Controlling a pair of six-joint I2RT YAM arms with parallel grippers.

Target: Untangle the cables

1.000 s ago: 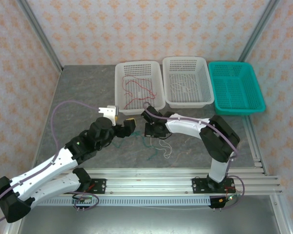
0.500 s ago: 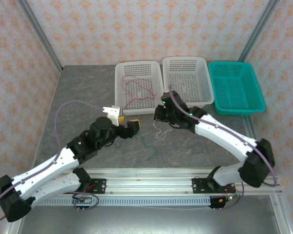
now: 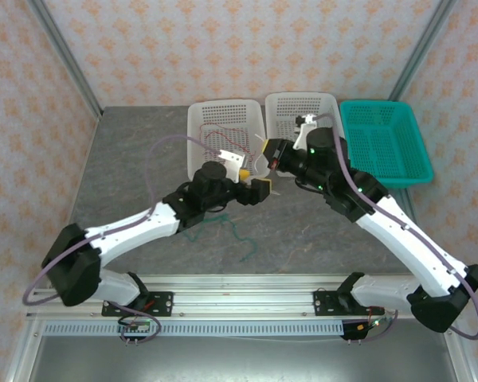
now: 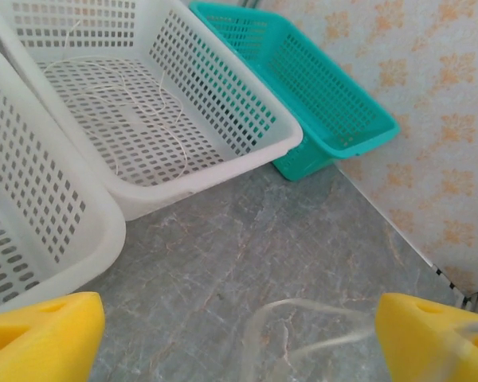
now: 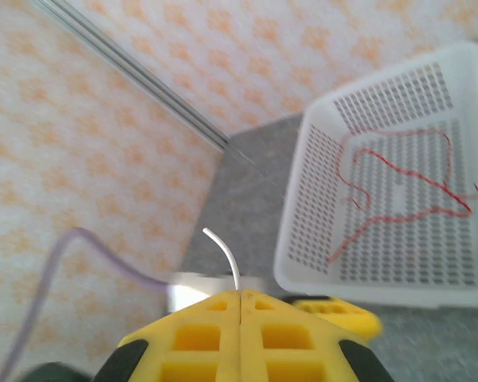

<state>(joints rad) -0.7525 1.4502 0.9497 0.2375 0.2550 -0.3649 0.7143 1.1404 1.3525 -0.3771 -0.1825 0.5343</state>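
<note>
A red cable (image 3: 221, 146) lies in the left white basket (image 3: 201, 119), also visible as the red cable (image 5: 398, 181) in the right wrist view. On the table lies a teal-green cable (image 3: 240, 235). My right gripper (image 3: 272, 155) hovers between the two white baskets, shut on a white cable whose end (image 5: 223, 253) sticks out above the closed right gripper (image 5: 240, 294). My left gripper (image 3: 252, 185) is just in front of the baskets. The left gripper (image 4: 239, 334) stands open, with a blurred loop of white cable (image 4: 291, 322) hanging between its yellow fingertips (image 4: 40, 334).
Three baskets line the back: the left white one, a middle white basket (image 4: 223, 151) holding a thin white wire (image 4: 169, 119), and a teal basket (image 3: 398, 171). Both arms cross the table's middle, and purplish-grey arm cables (image 3: 163, 147) loop above it. A metal rail (image 3: 247, 290) runs along the near edge.
My right arm has swung up from the table's middle to the baskets, carrying the white cable. My left arm has reached forward and right, close beside it.
</note>
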